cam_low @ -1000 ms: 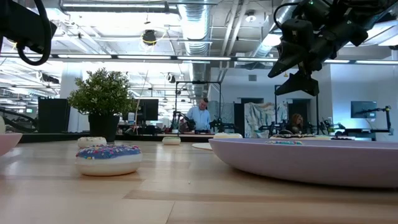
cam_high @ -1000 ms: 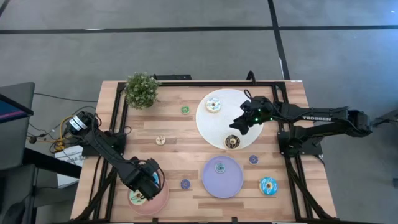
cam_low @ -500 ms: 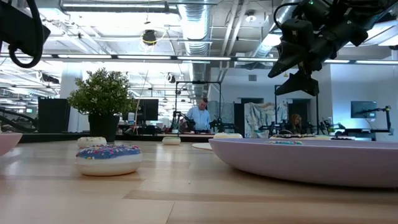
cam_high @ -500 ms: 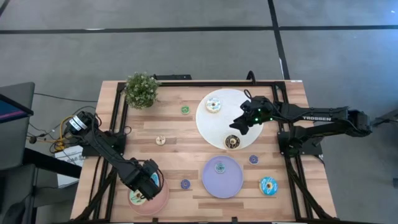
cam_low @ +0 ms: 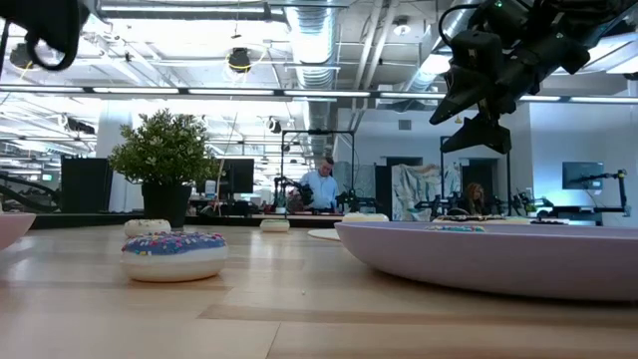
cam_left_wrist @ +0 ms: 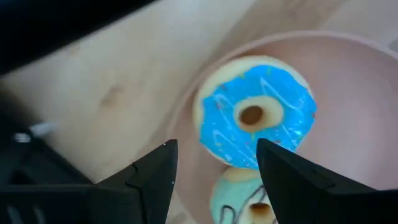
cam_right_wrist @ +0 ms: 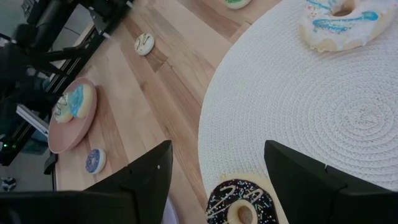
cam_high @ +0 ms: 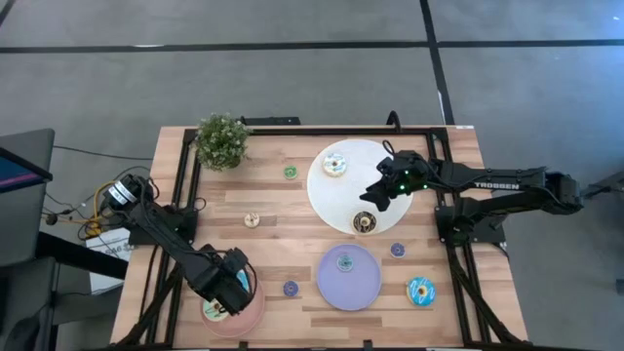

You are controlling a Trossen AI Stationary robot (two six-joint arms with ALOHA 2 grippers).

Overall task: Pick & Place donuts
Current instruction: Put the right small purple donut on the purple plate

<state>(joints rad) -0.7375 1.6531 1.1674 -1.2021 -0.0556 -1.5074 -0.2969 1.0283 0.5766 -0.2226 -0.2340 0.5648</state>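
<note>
Above the pink plate (cam_left_wrist: 348,93) my left end effector (cam_left_wrist: 214,177) hangs with its fingers spread, nothing between them; a blue donut (cam_left_wrist: 255,115) and a pale green one (cam_left_wrist: 239,205) lie on this plate, touching. My right end effector (cam_right_wrist: 214,180) waits, also spread, over the white plate (cam_right_wrist: 323,118), which carries a chocolate donut (cam_right_wrist: 239,205) and a white donut (cam_right_wrist: 339,18). Other donuts lie scattered on the worktop (cam_high: 283,249), I judge they wait for sorting.

Two donuts (cam_left_wrist: 255,115) on plate (cam_left_wrist: 354,124), apparently touching.
</note>
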